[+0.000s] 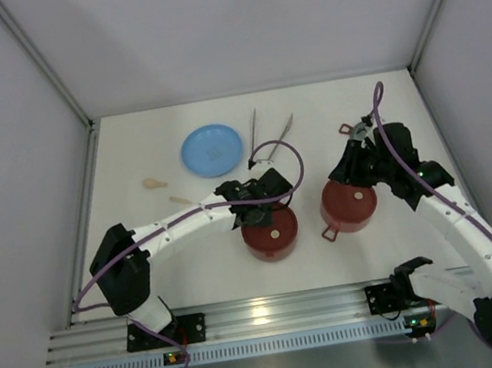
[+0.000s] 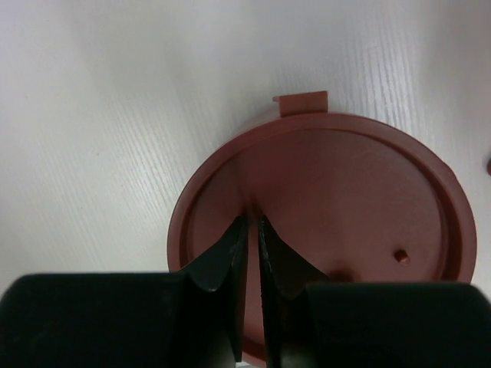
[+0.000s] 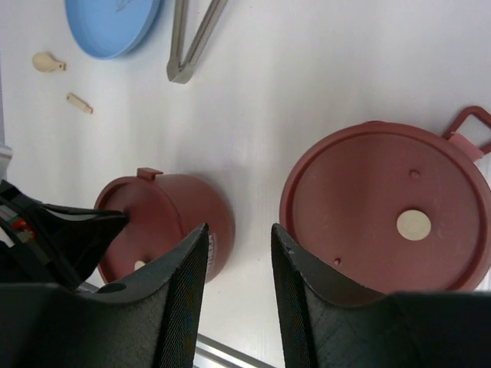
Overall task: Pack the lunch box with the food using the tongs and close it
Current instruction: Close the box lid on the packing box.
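The lunch box stands as two separate dusty-red bowls, each covered by a flat maroon lid. My left gripper [image 2: 253, 218] hovers over the left bowl's lid [image 2: 345, 192]. Its fingers are drawn together to a thin slit, and nothing shows between them. From above, this gripper [image 1: 263, 204] is at the far rim of the left bowl [image 1: 270, 233]. My right gripper [image 3: 238, 230] is open and empty, above the left rim of the right bowl [image 3: 376, 199]. The silver tongs [image 1: 268, 134] lie in a V behind the bowls. A pale beige round piece [image 1: 152, 183] lies loose on the table.
A light-blue plate [image 1: 212, 149] sits at the back left of the tongs. A small beige stick [image 1: 180, 198] lies near the left forearm. The right bowl [image 1: 349, 204] has a red loop handle [image 1: 329, 233] sticking out at its near left. White walls enclose the table.
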Controlling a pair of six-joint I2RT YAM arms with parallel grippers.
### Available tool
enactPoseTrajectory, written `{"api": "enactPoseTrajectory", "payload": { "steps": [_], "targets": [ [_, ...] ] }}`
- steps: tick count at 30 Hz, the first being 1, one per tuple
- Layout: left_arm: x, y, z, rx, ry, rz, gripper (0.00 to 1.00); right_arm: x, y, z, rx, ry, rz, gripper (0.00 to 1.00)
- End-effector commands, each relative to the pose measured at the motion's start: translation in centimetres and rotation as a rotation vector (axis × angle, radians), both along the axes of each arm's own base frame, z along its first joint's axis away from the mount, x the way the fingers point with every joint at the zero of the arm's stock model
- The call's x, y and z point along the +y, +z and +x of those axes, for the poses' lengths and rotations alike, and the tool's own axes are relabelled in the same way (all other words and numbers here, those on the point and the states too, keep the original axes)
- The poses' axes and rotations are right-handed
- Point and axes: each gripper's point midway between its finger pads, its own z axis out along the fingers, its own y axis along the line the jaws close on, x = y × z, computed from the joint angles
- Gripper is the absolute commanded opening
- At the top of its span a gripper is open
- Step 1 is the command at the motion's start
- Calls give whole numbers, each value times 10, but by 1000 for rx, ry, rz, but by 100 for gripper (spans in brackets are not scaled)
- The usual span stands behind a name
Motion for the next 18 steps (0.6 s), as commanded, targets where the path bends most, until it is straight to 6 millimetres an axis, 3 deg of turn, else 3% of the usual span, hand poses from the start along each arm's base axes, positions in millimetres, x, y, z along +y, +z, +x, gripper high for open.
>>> {"api": "enactPoseTrajectory", "payload": {
  "steps": [1, 6, 11, 18],
  "targets": [
    [2, -49, -18, 130, -21, 30, 14, 11, 32, -1, -68, 22, 14, 38],
    [1, -45, -17, 123, -28, 19, 14, 28, 38, -6, -74, 60, 36, 37],
    [-1, -41, -16, 118, -35, 11, 14, 67, 45, -17, -81, 155, 67, 34],
    [1, -33, -18, 112, -37, -4, 13, 119, 23, -32, -31, 251, 54, 29]
  ]
}}
